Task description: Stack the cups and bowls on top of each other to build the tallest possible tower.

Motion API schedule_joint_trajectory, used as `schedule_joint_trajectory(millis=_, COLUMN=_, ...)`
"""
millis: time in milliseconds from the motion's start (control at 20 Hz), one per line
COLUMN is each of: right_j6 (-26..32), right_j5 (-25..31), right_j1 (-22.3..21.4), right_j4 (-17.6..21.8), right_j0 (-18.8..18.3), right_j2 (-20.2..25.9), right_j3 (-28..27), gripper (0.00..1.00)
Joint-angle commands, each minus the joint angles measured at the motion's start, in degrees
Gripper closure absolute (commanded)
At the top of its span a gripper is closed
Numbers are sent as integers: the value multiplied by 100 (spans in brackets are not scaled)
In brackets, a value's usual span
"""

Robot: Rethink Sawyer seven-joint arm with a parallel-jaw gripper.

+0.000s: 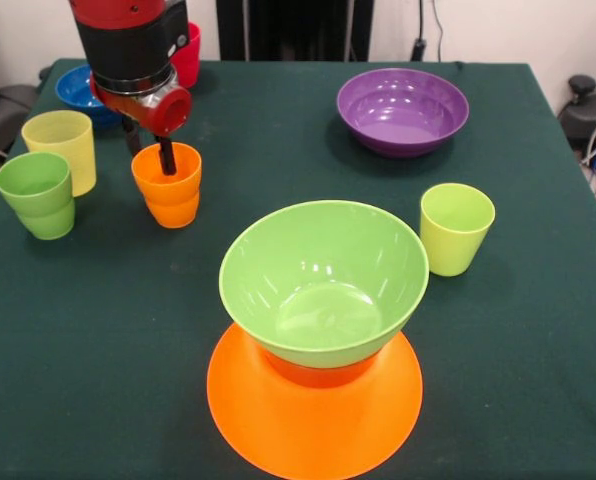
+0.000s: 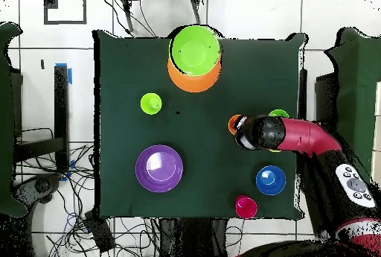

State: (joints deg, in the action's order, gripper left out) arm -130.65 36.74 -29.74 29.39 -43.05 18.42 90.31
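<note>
Front view gives us the tower (image 1: pixel 316 360): the wide orange bowl (image 1: pixel 313 420) lies upside down at the table's near edge, something red-orange sits on it, probably the small bowl though mostly hidden, and the medium green bowl (image 1: pixel 323 283) rests upright on top. We see the lime green cup (image 1: pixel 456 229) just right of it and the purple bowl (image 1: pixel 402 110) farther back. At the left, the gripper (image 1: pixel 153 150) hangs over the orange cup (image 1: pixel 167 184), one dark finger (image 1: pixel 166 157) dipping inside the rim; we cannot tell whether the jaws pinch its wall. Beside it stand the pale yellow cup (image 1: pixel 61 148) and green cup (image 1: pixel 37 194), with the blue bowl (image 1: pixel 81 92) and red cup (image 1: pixel 186 53) behind the arm on the green table (image 1: pixel 98 350).
</note>
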Motion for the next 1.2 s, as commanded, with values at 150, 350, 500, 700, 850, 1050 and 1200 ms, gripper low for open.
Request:
schedule_joint_trajectory(millis=150, right_j6=1418, right_j5=429, right_j1=-10, right_j4=401, right_j0=31, right_j2=332, right_j3=182, gripper=0)
schedule_joint_trajectory(millis=350, right_j6=1320, right_j5=513, right_j1=-289, right_j4=290, right_j0=58, right_j2=327, right_j3=384, gripper=0)
schedule_joint_trajectory(millis=500, right_j6=1233, right_j5=512, right_j1=-505, right_j4=243, right_j0=90, right_j2=316, right_j3=561, gripper=0)
schedule_joint_trajectory(millis=700, right_j6=1184, right_j5=521, right_j1=-622, right_j4=221, right_j0=102, right_j2=318, right_j3=663, gripper=0)
schedule_joint_trajectory(millis=850, right_j6=1130, right_j5=525, right_j1=-712, right_j4=200, right_j0=120, right_j2=315, right_j3=752, gripper=0)
schedule_joint_trajectory(millis=1050, right_j6=1001, right_j5=454, right_j1=-794, right_j4=150, right_j0=130, right_j2=321, right_j3=969, gripper=0)
schedule_joint_trajectory(millis=1200, right_j6=768, right_j5=253, right_j1=-813, right_j4=120, right_j0=157, right_j2=294, right_j3=1246, gripper=0)
